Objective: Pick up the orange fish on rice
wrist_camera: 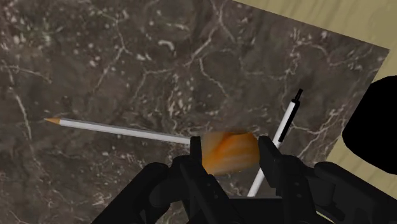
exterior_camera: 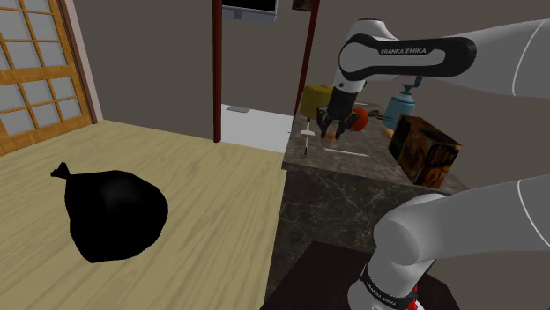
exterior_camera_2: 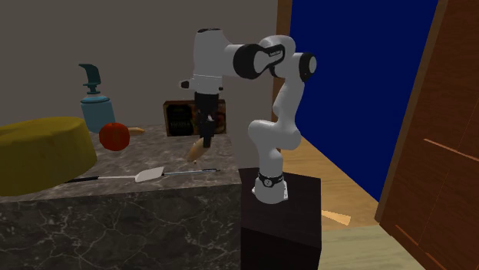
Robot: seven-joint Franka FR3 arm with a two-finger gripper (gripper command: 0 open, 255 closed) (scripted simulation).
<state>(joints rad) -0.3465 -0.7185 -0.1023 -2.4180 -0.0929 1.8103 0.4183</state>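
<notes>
Fish-on-rice is clamped, so I lift it straight and slow.

Shoulder view: my fingers [exterior_camera: 330, 132] hang over the bench [exterior_camera: 370, 167] with a red ball [exterior_camera: 357, 117] near their 2 o'clock, so I'd not drift that way. Second exterior view: the orange fish on rice [exterior_camera_2: 196, 150] hangs at the fingers' 6 o'clock, seemingly just clear of the bench, with a spatula [exterior_camera_2: 150, 174] at its 8 o'clock. Wrist view: the fingers stand narrow, pinching the piece on both sides above a pencil [wrist_camera: 114, 127] and a pen [wrist_camera: 284, 124]. I'd hold an even squeeze and rise vertically without tilting.
</notes>
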